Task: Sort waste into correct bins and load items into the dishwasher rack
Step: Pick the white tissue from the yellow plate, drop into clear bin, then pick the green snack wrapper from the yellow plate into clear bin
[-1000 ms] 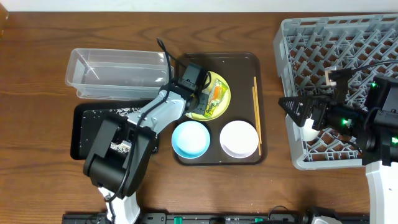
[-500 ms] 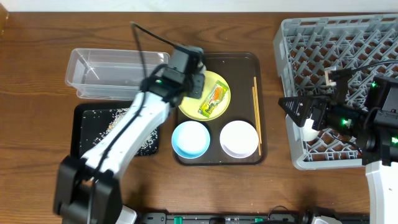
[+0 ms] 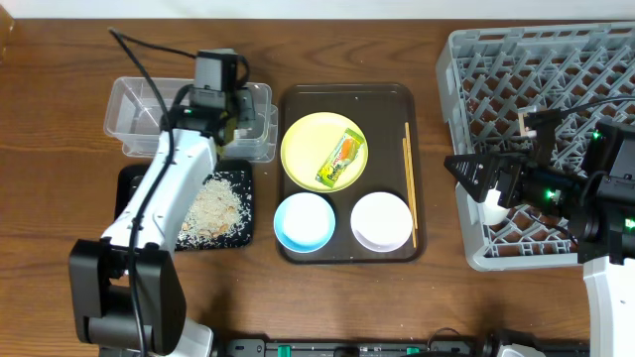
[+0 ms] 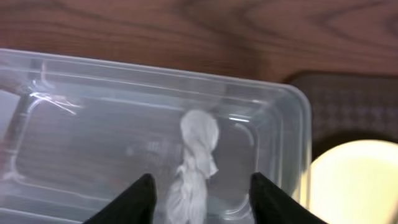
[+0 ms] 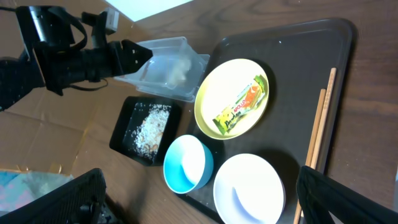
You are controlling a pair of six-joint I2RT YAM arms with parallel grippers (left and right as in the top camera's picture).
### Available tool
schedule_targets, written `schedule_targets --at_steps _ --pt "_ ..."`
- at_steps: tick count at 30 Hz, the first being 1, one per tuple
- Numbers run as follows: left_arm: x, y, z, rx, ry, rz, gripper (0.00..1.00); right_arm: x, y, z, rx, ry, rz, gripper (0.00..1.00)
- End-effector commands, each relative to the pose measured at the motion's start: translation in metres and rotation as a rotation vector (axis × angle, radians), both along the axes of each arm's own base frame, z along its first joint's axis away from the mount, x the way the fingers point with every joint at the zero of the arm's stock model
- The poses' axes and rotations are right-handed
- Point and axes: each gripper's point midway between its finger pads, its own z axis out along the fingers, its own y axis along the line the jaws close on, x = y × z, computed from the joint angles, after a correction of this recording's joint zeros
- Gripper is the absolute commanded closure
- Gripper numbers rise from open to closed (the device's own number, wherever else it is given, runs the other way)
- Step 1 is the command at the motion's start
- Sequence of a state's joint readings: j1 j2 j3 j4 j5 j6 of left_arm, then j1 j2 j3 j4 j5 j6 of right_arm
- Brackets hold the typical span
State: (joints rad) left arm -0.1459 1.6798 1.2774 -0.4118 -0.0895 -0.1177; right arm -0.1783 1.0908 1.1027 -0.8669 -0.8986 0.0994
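Note:
My left gripper [image 3: 238,124] hangs open over the right end of the clear tub [image 3: 149,109]. In the left wrist view the white crumpled scrap [image 4: 198,155] lies in the tub [image 4: 93,106] between my spread fingers [image 4: 199,196], touching neither. The yellow plate [image 3: 308,144] carries the green-and-orange wrapper [image 3: 340,161]. The light blue bowl [image 3: 305,222], pinkish-white bowl [image 3: 381,220] and chopsticks [image 3: 408,183] sit on the brown tray. Rice crumbs [image 3: 218,203] lie in the black tray [image 3: 134,213]. My right gripper [image 3: 466,174] is open and empty at the grey rack's [image 3: 556,79] left wall.
The dark brown serving tray [image 3: 347,89] lies between the bins and the rack. A small white object [image 3: 491,205], partly hidden by my right arm, sits inside the rack's left edge. Bare wood table surrounds everything.
My left arm swung from the yellow plate leftward to above the clear tub, uncovering the crumbs in the black tray. The white scrap now shows in the tub. The right arm has not moved.

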Motion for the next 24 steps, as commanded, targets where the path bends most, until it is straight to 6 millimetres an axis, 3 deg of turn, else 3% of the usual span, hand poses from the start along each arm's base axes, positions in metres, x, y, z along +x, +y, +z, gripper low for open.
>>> schedule_targets --at_steps 1,4,6,11,17,20,24 --pt "-0.004 -0.029 0.027 -0.065 -0.036 -0.113 0.37 -0.001 0.001 0.008 0.012 -0.016 0.002 0.04" --pt "-0.024 -0.067 0.039 -0.131 -0.018 -0.226 0.36 -0.001 0.001 0.008 0.012 -0.015 0.002 0.04" --pt "-0.041 -0.097 0.036 -0.149 0.021 -0.308 0.36 -0.001 0.001 0.008 0.012 -0.012 0.002 0.04" --pt "-0.068 -0.149 -0.003 -0.113 0.126 -0.448 0.36 -0.001 0.001 0.008 0.013 -0.012 0.002 0.04" --pt "-0.076 -0.181 -0.069 -0.108 0.259 -0.518 0.36 -0.001 0.001 0.008 0.013 -0.012 0.003 0.04" --pt "-0.077 -0.185 -0.101 -0.082 0.313 -0.532 0.36 -0.001 0.001 0.008 0.012 -0.012 0.003 0.04" --pt "-0.080 -0.186 -0.126 -0.084 0.369 -0.534 0.39 -0.001 0.001 0.008 0.012 -0.012 0.003 0.04"
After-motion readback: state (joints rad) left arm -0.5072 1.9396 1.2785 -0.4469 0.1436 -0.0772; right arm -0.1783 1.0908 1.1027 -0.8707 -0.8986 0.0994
